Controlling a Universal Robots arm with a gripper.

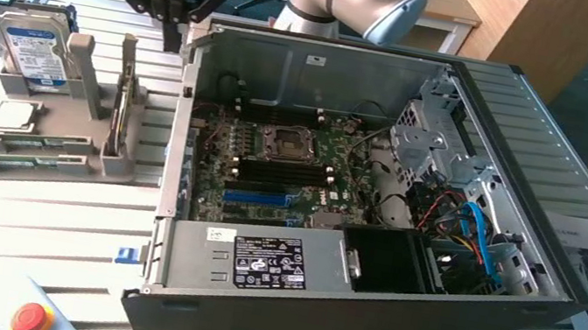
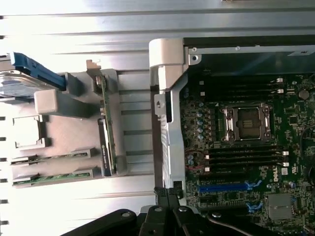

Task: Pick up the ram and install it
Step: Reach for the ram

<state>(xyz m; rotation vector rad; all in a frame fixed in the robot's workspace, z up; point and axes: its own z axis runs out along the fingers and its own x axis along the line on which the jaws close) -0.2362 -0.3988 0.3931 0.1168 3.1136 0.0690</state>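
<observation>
Gripper (image 1: 173, 38) (image 2: 170, 195): jaws closed, nothing between them. Hangs over worktop (image 1: 49, 215) toward its far edge, in gap between grey holder (image 1: 68, 138) and open computer case (image 1: 284, 305), tips near case's far corner. Expansion card stands upright on edge in slot along holder's edge nearest case, apart from gripper. Two green ram sticks (image 1: 20, 145) lie flat at holder's near edge. Hard drive (image 1: 35, 49) upright at holder's far corner; processor chip (image 1: 15, 116) between drive and flat sticks. Motherboard (image 1: 319, 156) exposed inside case.

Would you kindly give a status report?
Black gripper shut, empty, beside computer case's wall. Long green ram sticks low in grey holder, untouched. Nothing covers them.
</observation>
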